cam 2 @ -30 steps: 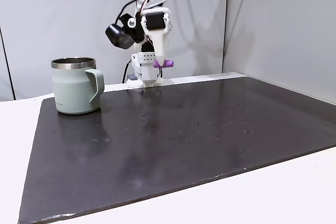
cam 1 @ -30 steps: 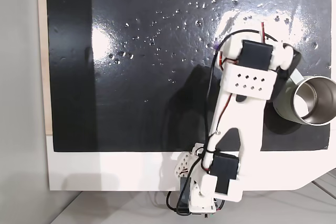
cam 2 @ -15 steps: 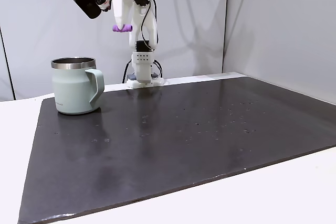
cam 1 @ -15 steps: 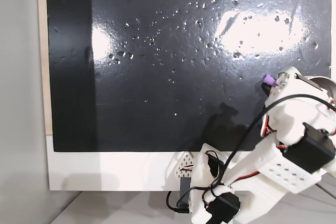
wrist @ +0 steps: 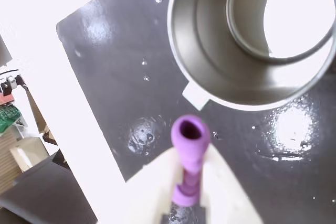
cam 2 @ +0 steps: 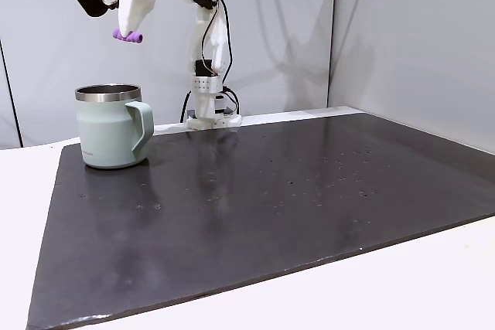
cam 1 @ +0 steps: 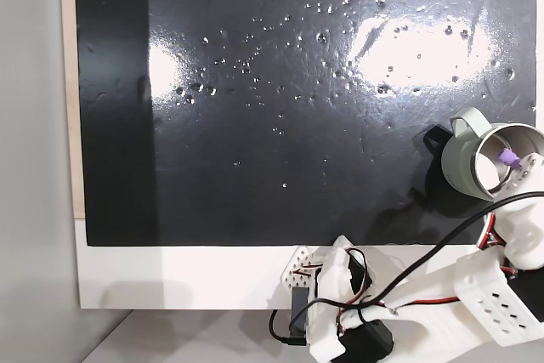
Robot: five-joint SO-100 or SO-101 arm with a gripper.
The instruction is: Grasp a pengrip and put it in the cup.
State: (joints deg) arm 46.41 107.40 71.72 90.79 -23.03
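On the glossy black mat (cam 2: 271, 191) covering the white desk (cam 2: 433, 284), against grey walls, we see the pale sage-green steel-lined cup (cam 2: 112, 126); above it, our hand (cam 2: 126, 35) pinches the small light-purple cylindrical pengrip (cam 2: 128, 36).

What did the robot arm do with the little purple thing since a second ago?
The arm swung across and up, carrying the pengrip from near its base to above the cup. The gripper stayed shut on it the whole way; in the wrist view the pengrip is not yet over the opening. The cup stayed put on the black mat.
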